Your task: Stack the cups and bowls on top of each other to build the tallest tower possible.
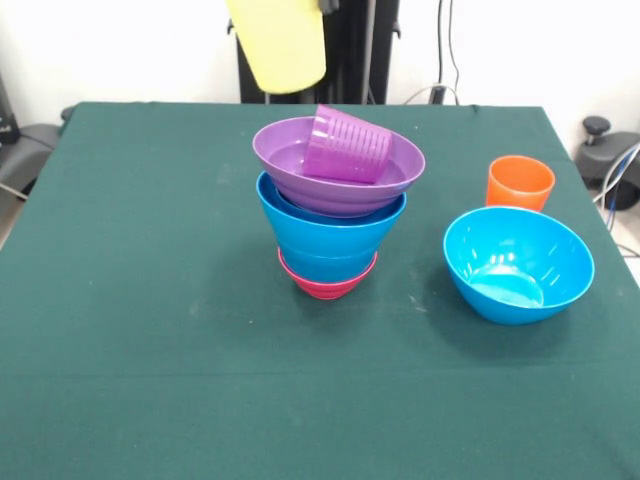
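Observation:
The tower stands mid-table: a small magenta bowl [327,284] at the base, blue bowls [330,232] nested above it, and a wide purple bowl [290,160] on top. A translucent purple cup [347,146] lies tilted on its side inside the purple bowl. A translucent yellow cup [278,45] hangs in the air behind and above the tower, to its left. Only a dark bit of my gripper [328,6] shows, at the cup's upper right at the top edge. An orange cup [520,183] stands upright at the right. A loose blue bowl [518,262] sits in front of it.
The green table [150,330] reaches to the lower picture edge. The black pedestal [355,60] stands behind the far edge. Cables and a dark fixture [605,150] lie beyond the table's right side.

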`<state>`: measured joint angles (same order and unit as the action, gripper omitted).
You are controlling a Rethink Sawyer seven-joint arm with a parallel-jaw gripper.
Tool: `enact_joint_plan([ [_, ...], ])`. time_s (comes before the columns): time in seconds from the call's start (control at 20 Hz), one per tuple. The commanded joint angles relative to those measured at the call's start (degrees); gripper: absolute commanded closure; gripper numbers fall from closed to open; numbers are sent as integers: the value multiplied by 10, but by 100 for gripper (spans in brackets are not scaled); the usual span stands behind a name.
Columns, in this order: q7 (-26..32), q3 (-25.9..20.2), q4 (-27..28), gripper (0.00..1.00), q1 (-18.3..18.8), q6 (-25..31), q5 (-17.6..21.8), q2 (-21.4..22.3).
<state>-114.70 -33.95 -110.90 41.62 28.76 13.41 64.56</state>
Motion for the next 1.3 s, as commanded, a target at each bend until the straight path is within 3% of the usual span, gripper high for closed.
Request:
enact_joint_plan([
  [0.05, -15, 41, 11, 100, -16, 1, 49, -68],
  [0.35, -8, 41, 19, 100, -13, -4, 53, -83],
  [1.3, 4, 40, 1, 100, 2, 10, 48, -55],
])
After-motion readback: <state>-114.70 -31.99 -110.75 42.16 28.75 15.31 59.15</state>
